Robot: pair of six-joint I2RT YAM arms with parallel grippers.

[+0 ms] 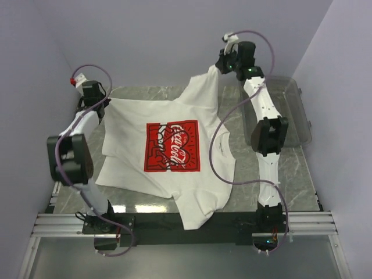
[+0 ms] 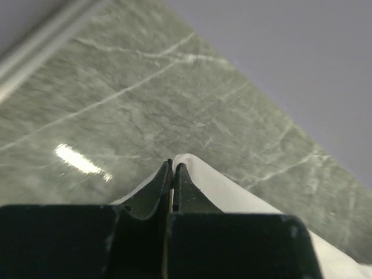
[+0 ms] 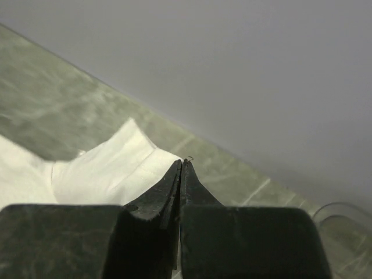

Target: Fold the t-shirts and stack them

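Observation:
The white t-shirt (image 1: 128,125) with its red square print (image 1: 172,146) is stretched over the marble table, print up. One end droops over the near edge. My left gripper (image 1: 103,104) is shut on the shirt's far-left corner, low over the table. In the left wrist view, white cloth (image 2: 232,195) wraps the tips of the left gripper (image 2: 173,165). My right gripper (image 1: 222,67) is shut on the far-right corner and holds it lifted near the back wall. In the right wrist view, cloth (image 3: 110,168) runs left from the closed right gripper (image 3: 182,163).
A clear grey plastic bin (image 1: 297,113) stands at the table's right side, under and beside the right arm. Walls close in the table at the left, back and right. The metal rail (image 1: 186,224) with the arm bases runs along the near edge.

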